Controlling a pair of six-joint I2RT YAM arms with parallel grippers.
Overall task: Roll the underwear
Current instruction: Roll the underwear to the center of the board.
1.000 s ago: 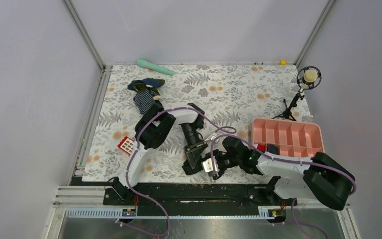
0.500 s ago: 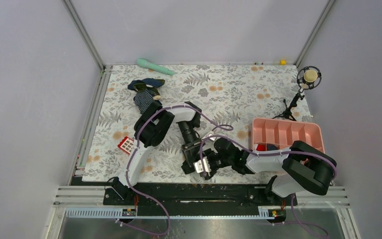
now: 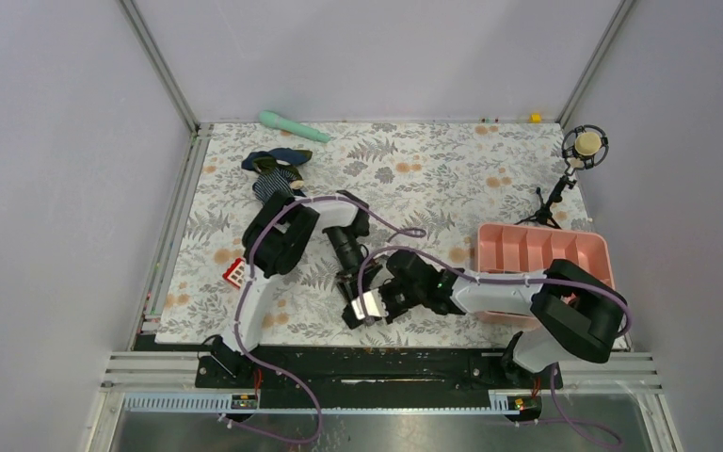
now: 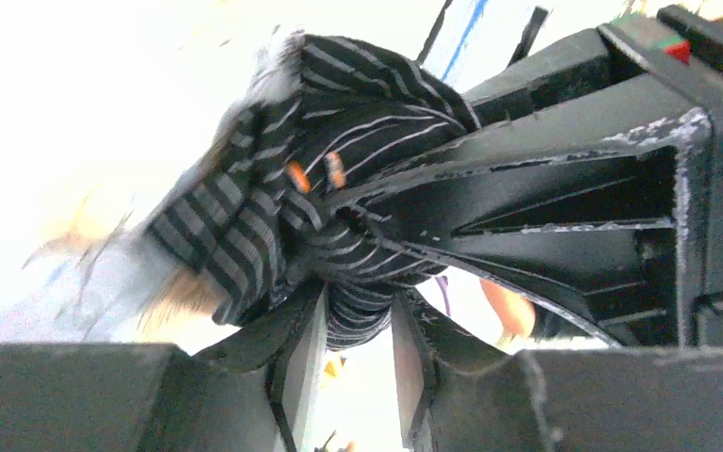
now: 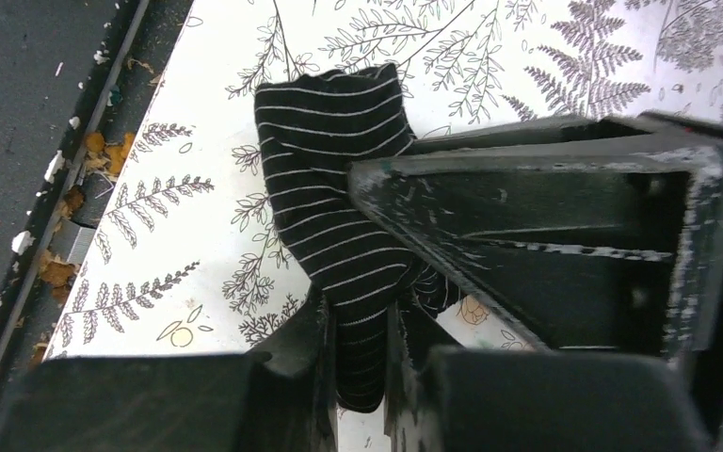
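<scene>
Near edge: a black rail [image 3: 358, 363] is seen across the bottom of the top view.
Surface: a pale cloth [image 3: 433, 179], printed with grey ferns and orange flowers, is spread from the rail to the back wall.
Mid table: a red keypad [image 3: 234, 273] is laid at the left of the frame. A pink compartment tray [image 3: 546, 259] is set at the right.
Far table: a navy striped garment [image 3: 273, 179] is heaped at the upper left, with a mint-green wand [image 3: 292, 126] beyond it. A microphone on a small stand [image 3: 579, 155] is placed at the upper right.
Room: the cloth is enclosed by plain grey walls [image 3: 377, 56], joined at metal corner posts [image 3: 160, 66].
Underwear: the underwear [image 5: 325, 160], black with thin pale stripes, is bunched on the cloth at the lower centre of the top view, just above the rail. Two small orange marks are shown on it in the left wrist view.
Right gripper: the right gripper [image 5: 356, 372] is clamped on the right end of the bunch, and fabric is squeezed in the narrow gap between its fingers. The rest of the bunch is spread toward the upper left of its wrist view.
Left gripper: the left gripper [image 4: 358, 344] is pinched on the same bunch from the far side, with a fold caught between its fingers. The two grippers are set just beside each other.
</scene>
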